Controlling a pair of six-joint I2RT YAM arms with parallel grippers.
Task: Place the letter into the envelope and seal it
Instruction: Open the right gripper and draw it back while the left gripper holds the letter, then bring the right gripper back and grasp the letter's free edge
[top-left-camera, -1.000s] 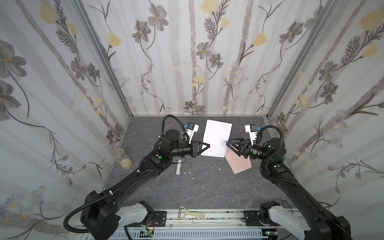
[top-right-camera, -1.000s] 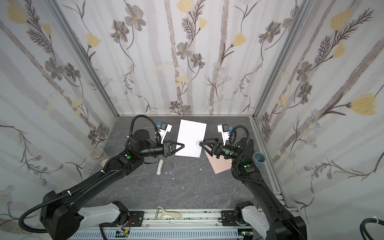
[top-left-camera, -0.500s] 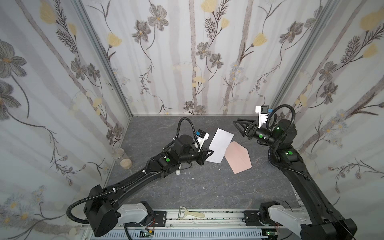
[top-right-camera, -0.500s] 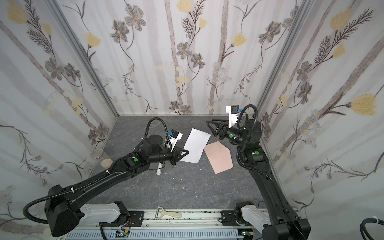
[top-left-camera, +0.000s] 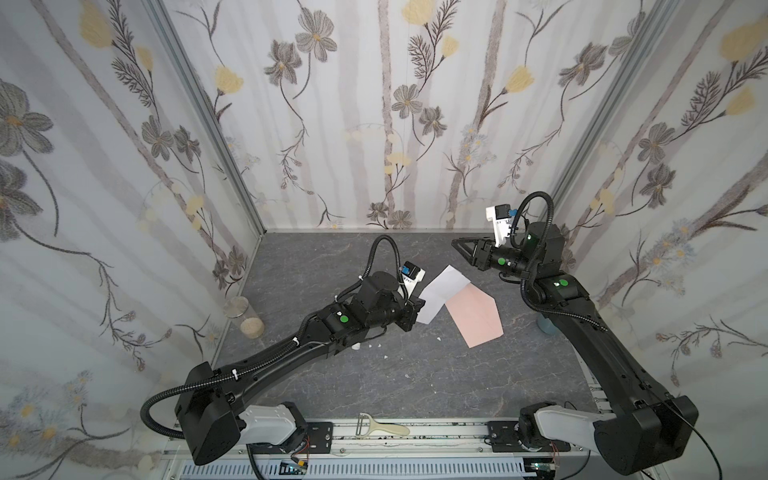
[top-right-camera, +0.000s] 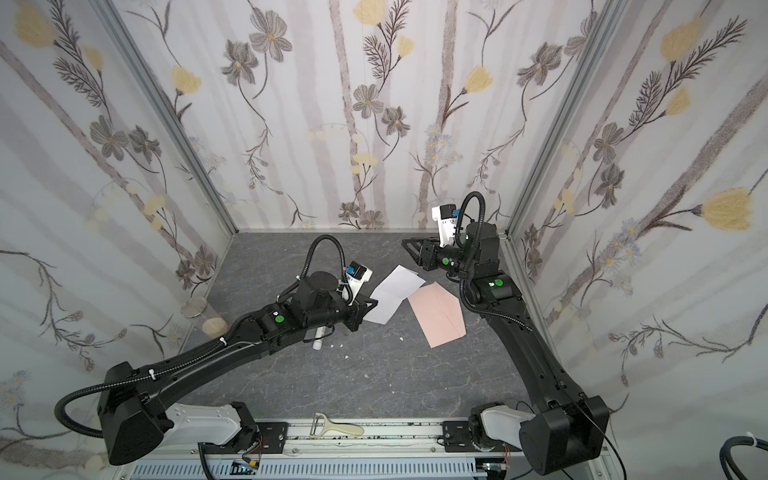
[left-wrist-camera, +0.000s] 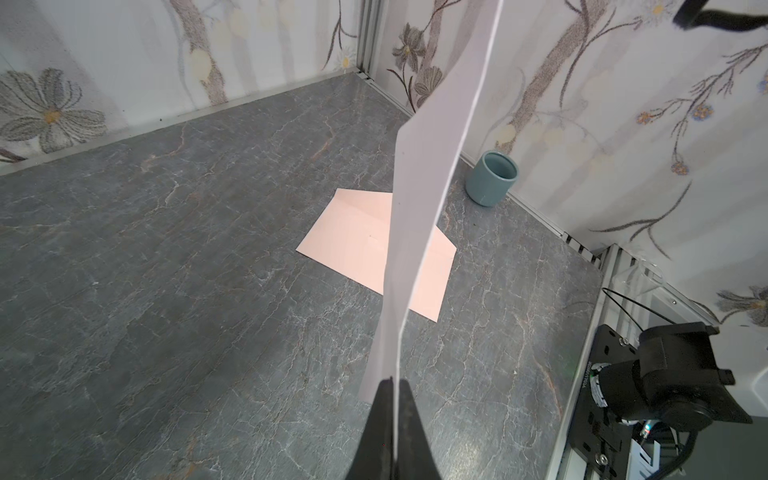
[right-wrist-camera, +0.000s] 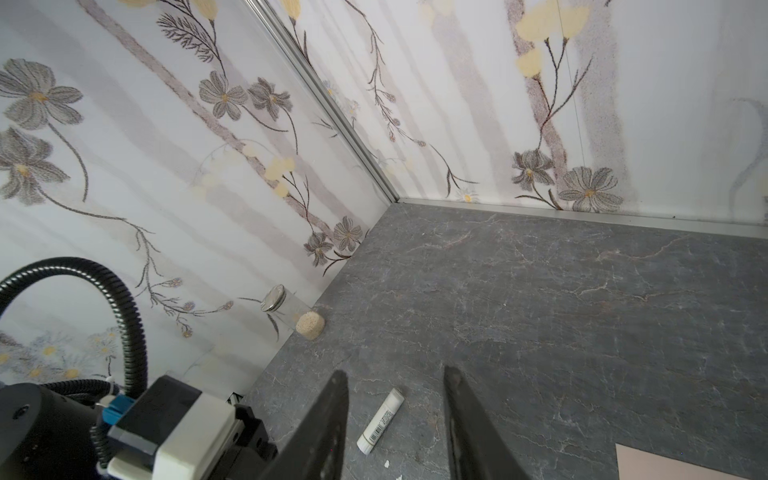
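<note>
— Where is the letter (top-left-camera: 442, 291)?
— Lifted off the table (top-left-camera: 395, 374), just beside the envelope (top-left-camera: 473, 313). The left gripper (left-wrist-camera: 392, 388) has its jaws clamped on one edge.
— And the envelope?
— Flat on the table.
— The right gripper (right-wrist-camera: 395, 372)?
— Raised beyond the envelope, jaws apart, holding nothing. A glue stick (right-wrist-camera: 380, 419) lies well apart from the envelope.

place: lab robot cell | cues: floral panel walls (top-left-camera: 374, 124), aluminium frame (top-left-camera: 210, 124), mounting rail (top-left-camera: 415, 440)
</note>
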